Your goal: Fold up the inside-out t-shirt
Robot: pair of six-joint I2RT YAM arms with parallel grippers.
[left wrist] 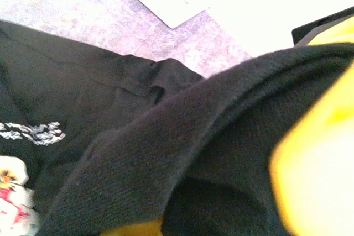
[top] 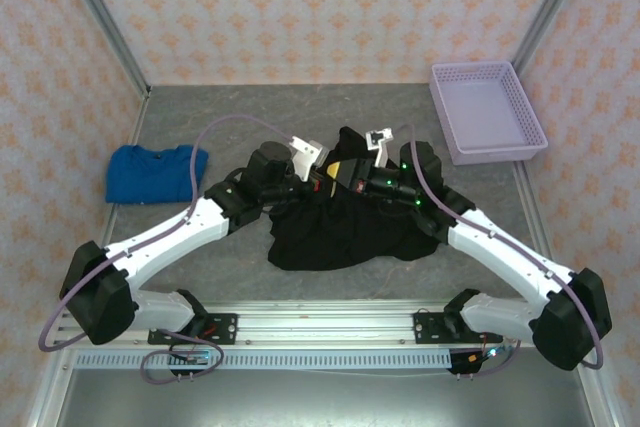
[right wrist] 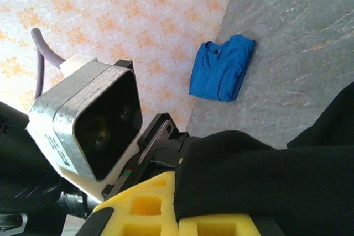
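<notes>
surface (top: 330, 107): grey, marbled look, with orange-patterned walls around it. Both arms are bolted along the near edge.

black t-shirt (top: 335, 237): crumpled heap in the middle of the surface, a bit toward the near edge, between the two arms. Its far part is pulled up off the surface into a peak where the two grippers meet. The rest sags down and lies on the surface.

left arm (top: 160, 242): white, reaches in from the near left corner toward the middle.

right arm (top: 500, 247): same deal from the near right corner.

basket (top: 475, 67): lavender plastic with perforated walls, in the far right corner, well apart from the shirt.

blue garment (top: 150, 172): bright blue, folded, near the left edge. It lies flat and clear of the shirt.

left gripper (top: 322, 175): at the raised part of the shirt, jaws clamped on black cloth. The left wrist view has knit fabric squeezed against the yellow pads (left wrist: 318, 158).

right gripper (top: 365, 172): just beside the left one, facing it. Its jaws are pinched tight on the shirt too, and black cloth lies over its yellow foam pad (right wrist: 149, 203).

print (left wrist: 33, 132): small white lettering on the shirt, with a flowery patch (left wrist: 11, 192) just below it.
</notes>
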